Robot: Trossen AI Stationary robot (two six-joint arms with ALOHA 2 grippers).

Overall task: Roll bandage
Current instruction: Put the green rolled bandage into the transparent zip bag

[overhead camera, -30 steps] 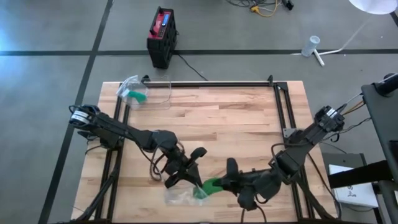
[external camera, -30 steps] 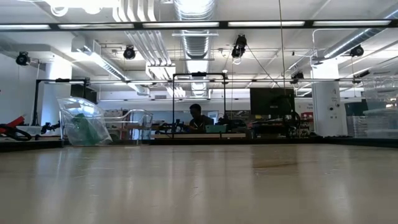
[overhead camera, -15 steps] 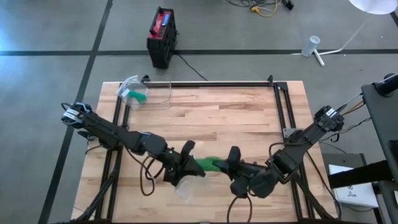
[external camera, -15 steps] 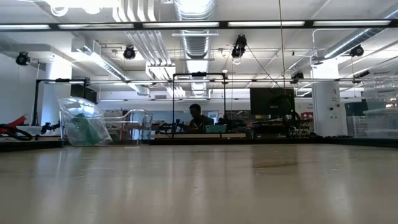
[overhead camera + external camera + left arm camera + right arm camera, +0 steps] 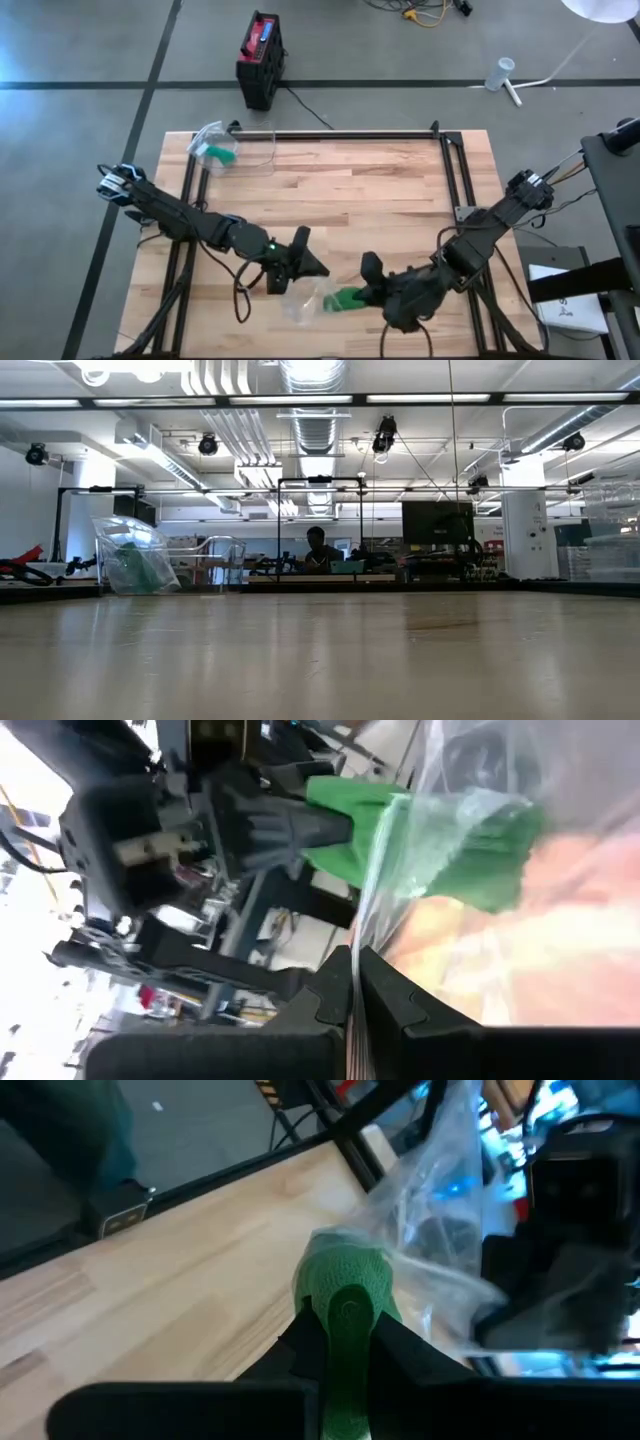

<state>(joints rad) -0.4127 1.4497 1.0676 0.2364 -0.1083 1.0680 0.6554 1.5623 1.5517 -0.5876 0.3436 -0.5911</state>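
My left gripper [image 5: 310, 270] is near the table's front middle, shut on a clear plastic bag [image 5: 303, 305]. My right gripper [image 5: 368, 292], just to its right, is shut on a green bandage roll [image 5: 347, 297]. The roll's free end pokes into the bag's mouth and shows through the plastic [image 5: 470, 850]. In the right wrist view the roll [image 5: 345, 1285] points at the bag [image 5: 440, 1220]. Neither gripper shows in the low view. My left gripper pinches the bag's edge [image 5: 362, 925] between its two shut fingers, by the mouth. The plastic runs out from the fingertips toward the roll; one layer or several, I cannot tell. The bag hangs slack below and beside the fingers. My right gripper pinches the green roll's near end [image 5: 346, 1320] between its two fingers. The fingers lie along the roll and come level from the table's right. The roll sticks straight out past the fingertips, its far end at the bag's mouth.
A second clear bag with something green in it [image 5: 215, 148] lies at the table's far left next to a clear container [image 5: 255, 150]; both show in the low view [image 5: 135, 560]. Black frame rails [image 5: 340, 134] run along the table's sides and far edge.
My right gripper carried the green roll toward the far edge, up beside my left gripper, then back toward the near edge, ending with the roll's end at the bag. My left gripper turned and moved slightly toward the far edge, still holding the bag, which moved with it.
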